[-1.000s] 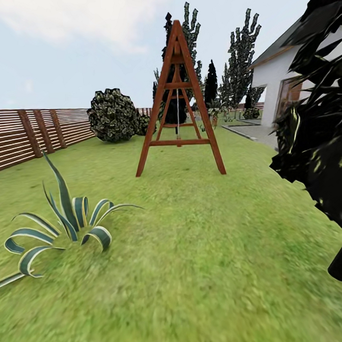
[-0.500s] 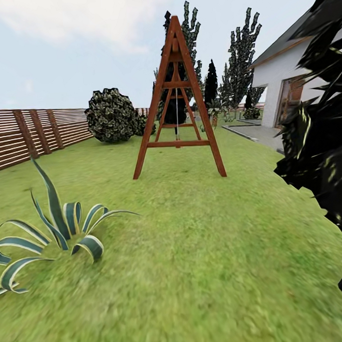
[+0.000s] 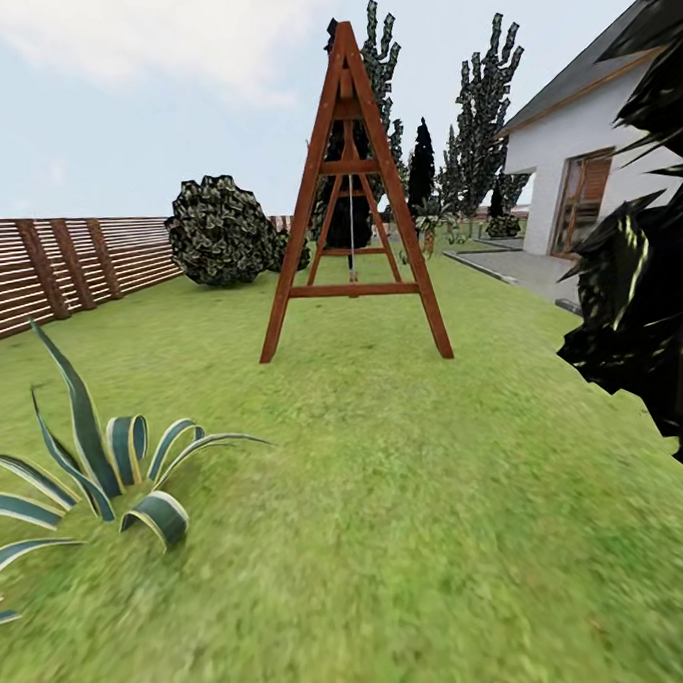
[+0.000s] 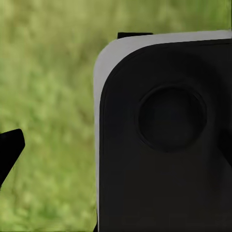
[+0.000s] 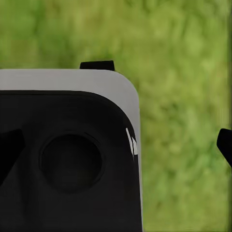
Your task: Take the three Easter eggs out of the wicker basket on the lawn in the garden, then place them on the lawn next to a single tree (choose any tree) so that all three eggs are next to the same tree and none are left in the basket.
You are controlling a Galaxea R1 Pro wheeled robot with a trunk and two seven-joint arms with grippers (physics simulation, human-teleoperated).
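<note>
The head view looks across the lawn (image 3: pixel 410 498) of the garden. A wooden A-frame swing stand (image 3: pixel 349 196) rises at 12 o'clock, well ahead. A striped spiky plant (image 3: pixel 93 475) sits on the grass at 8 o'clock. The slatted brown fence (image 3: pixel 62 266) runs along at 10 o'clock, ending by a round dark bush (image 3: pixel 221 231). Tall trees (image 3: pixel 485 114) with jagged mottled crowns stand behind the swing stand, toward 1 o'clock, beside a white house (image 3: pixel 582 159). Dark foliage (image 3: pixel 645 306) crowds in at 3 o'clock. Both wrist views show blurred grass behind a dark robot body panel (image 4: pixel 166 140); a black tip (image 4: pixel 9 150) may be a finger, so I cannot tell how either gripper's fingers stand.
</note>
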